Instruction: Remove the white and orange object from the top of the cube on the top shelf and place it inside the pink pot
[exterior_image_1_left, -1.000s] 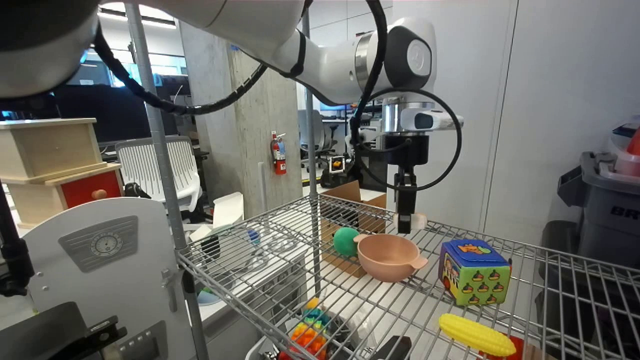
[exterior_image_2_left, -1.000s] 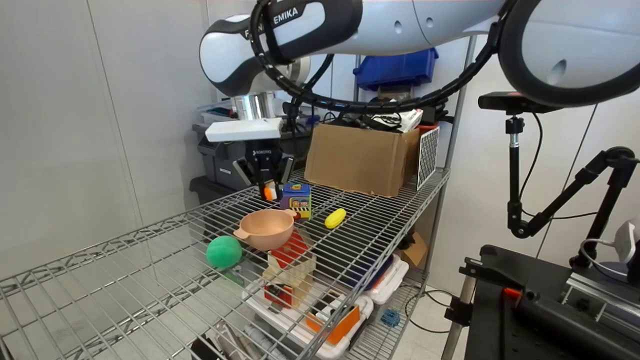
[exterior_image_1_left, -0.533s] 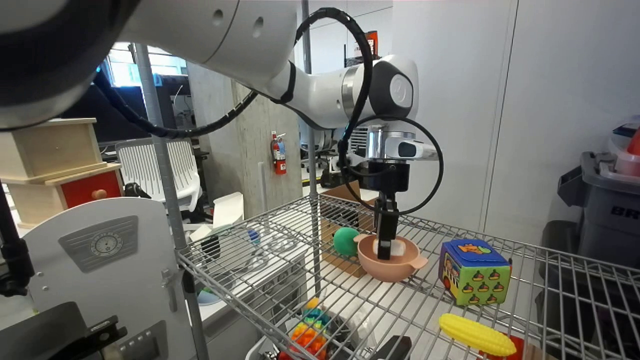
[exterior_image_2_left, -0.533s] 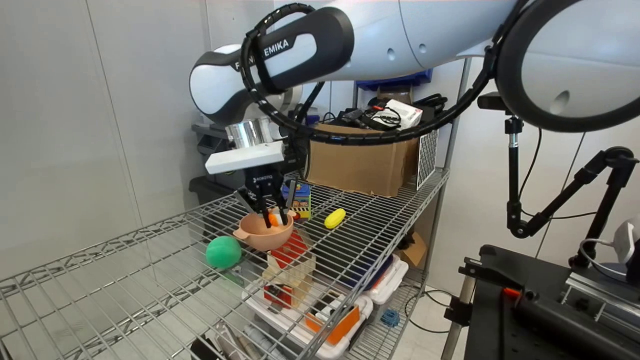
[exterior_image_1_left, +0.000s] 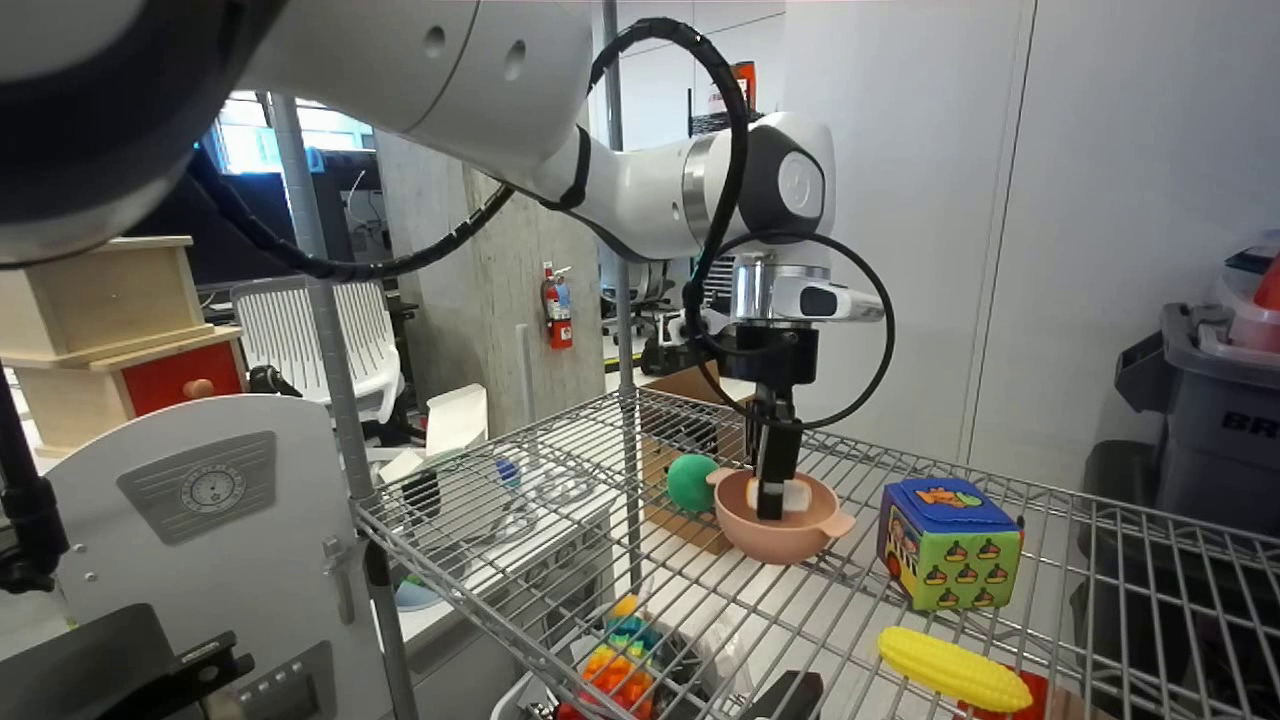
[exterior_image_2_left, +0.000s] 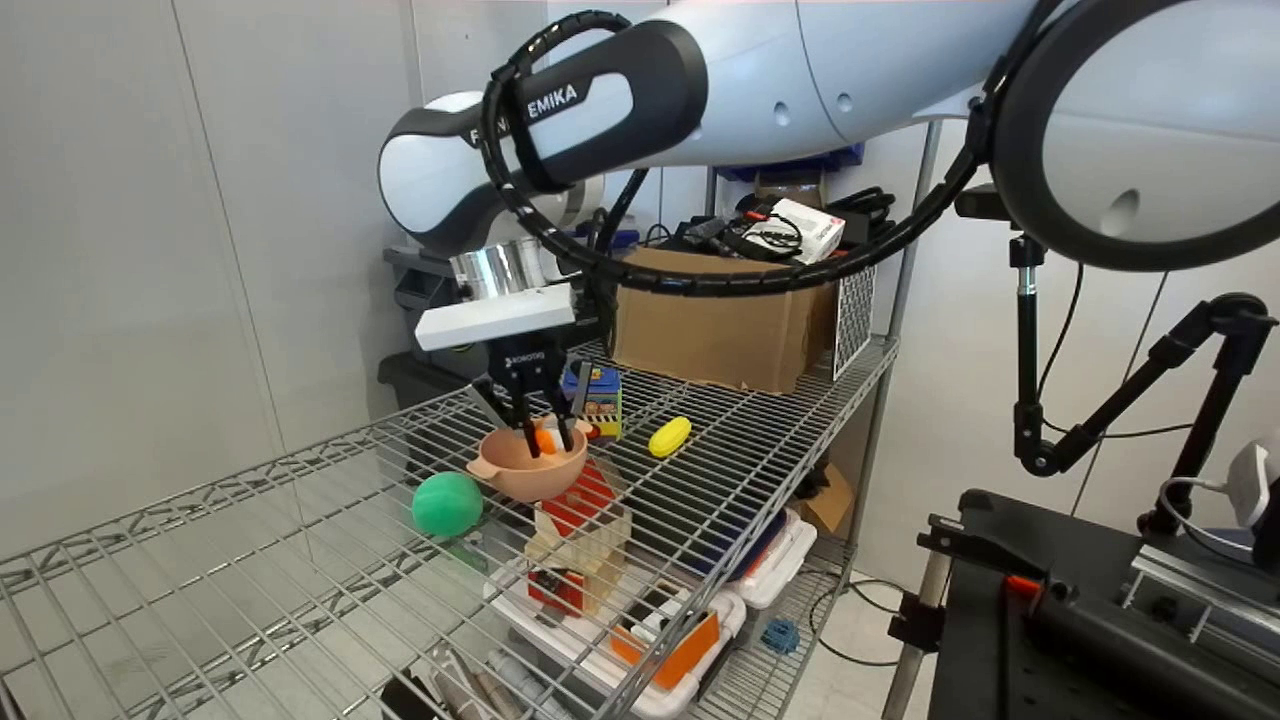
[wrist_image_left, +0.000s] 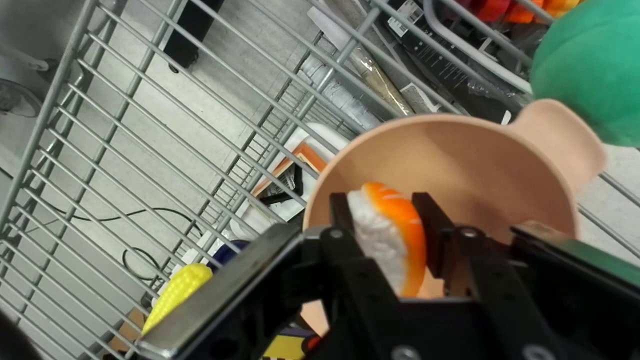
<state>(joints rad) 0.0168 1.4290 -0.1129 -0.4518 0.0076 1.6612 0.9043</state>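
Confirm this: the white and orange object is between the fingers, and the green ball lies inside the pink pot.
No: the green ball lies outside the pink pot, beside its handle, as the wrist view shows. The white and orange object is between the fingers.

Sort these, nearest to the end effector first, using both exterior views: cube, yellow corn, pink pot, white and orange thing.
1. White and orange object: held by the end effector.
2. Pink pot: directly underneath.
3. Cube: right of the pot.
4. Yellow corn: also right, farthest.
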